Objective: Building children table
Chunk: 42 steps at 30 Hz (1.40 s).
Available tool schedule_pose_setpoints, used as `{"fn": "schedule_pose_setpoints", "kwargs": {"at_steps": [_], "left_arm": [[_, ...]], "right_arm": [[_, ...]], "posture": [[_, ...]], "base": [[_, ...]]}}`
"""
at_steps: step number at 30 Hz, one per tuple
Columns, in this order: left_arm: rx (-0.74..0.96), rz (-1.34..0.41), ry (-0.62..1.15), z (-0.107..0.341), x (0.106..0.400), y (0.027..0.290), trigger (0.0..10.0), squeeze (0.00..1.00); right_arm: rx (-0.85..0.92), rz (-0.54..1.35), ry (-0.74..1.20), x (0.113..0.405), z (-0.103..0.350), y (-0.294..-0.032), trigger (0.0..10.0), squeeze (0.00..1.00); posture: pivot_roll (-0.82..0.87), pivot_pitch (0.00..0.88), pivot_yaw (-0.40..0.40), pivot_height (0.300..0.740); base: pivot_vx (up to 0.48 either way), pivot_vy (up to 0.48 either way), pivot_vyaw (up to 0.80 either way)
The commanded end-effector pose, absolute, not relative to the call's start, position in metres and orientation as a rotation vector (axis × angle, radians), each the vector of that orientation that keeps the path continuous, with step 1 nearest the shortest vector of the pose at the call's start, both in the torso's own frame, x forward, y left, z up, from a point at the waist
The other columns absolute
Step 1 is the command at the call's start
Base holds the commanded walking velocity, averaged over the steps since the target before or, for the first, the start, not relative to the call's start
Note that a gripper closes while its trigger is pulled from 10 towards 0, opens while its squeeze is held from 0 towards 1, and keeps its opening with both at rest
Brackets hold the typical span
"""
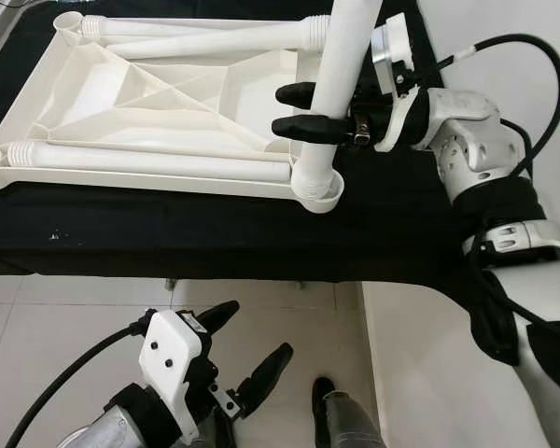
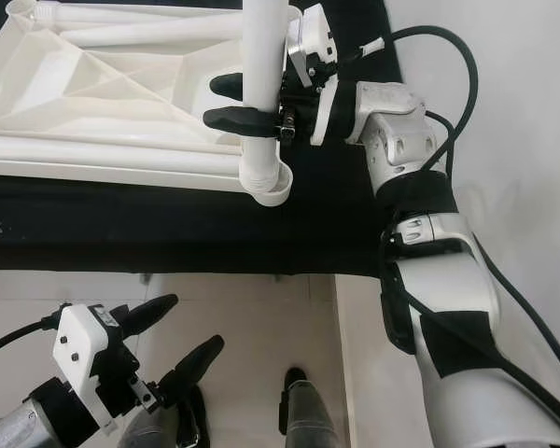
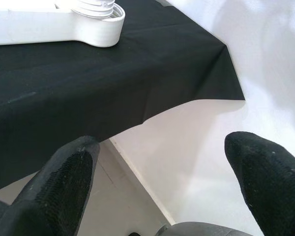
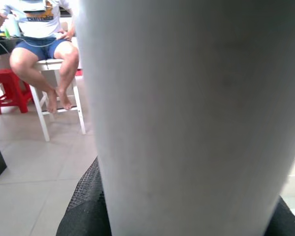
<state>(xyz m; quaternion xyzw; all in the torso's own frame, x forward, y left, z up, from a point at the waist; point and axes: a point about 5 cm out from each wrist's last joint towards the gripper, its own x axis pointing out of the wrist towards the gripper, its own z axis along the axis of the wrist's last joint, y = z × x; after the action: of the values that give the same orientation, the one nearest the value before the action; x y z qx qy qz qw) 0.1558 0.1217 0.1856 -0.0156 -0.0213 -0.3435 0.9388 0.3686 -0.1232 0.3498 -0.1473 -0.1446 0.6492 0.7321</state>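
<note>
A white plastic tabletop (image 1: 159, 93) lies upside down on a black-covered surface (image 1: 215, 233), with several white legs (image 1: 149, 165) lying flat along its edges. One white leg (image 1: 341, 65) stands upright in the near right corner socket (image 1: 319, 189). My right gripper (image 1: 294, 110) is shut on this upright leg, its black fingers on either side of it. In the right wrist view the leg (image 4: 187, 113) is pressed close against the camera. My left gripper (image 1: 247, 343) hangs open over the floor, just in front of the surface's front edge, holding nothing.
The black cloth's corner (image 3: 226, 64) drops off at the right, next to a white wall (image 1: 504, 19). Tiled floor (image 1: 56, 317) lies below the front edge. A person (image 4: 44, 29) sits on a white stool beyond, beside a red stool (image 4: 10, 88).
</note>
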Motion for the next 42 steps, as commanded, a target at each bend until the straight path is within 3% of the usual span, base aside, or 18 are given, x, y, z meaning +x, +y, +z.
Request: {"fn": "schedule_pose_setpoints", "kwargs": {"at_steps": [1, 25, 42], "left_arm": [[-0.033, -0.722, -0.019, 0.184, 0.152, 0.120, 10.0, 0.00], [-0.026, -0.721, -0.019, 0.185, 0.152, 0.121, 10.0, 0.00], [-0.025, -0.722, -0.019, 0.184, 0.153, 0.122, 10.0, 0.00]], "right_arm": [[-0.295, 1.460, -0.222, 0.371, 0.332, -0.126, 10.0, 0.00], [-0.287, 1.393, -0.224, 0.377, 0.337, -0.134, 10.0, 0.00], [-0.322, 1.575, -0.173, 0.368, 0.329, -0.123, 10.0, 0.00]], "posture": [[0.02, 0.412, -0.008, 0.740], [0.02, 0.411, -0.004, 0.740], [0.02, 0.412, -0.004, 0.740]], "base": [[0.000, 0.000, 0.00], [0.000, 0.000, 0.00], [0.000, 0.000, 0.00]]}}
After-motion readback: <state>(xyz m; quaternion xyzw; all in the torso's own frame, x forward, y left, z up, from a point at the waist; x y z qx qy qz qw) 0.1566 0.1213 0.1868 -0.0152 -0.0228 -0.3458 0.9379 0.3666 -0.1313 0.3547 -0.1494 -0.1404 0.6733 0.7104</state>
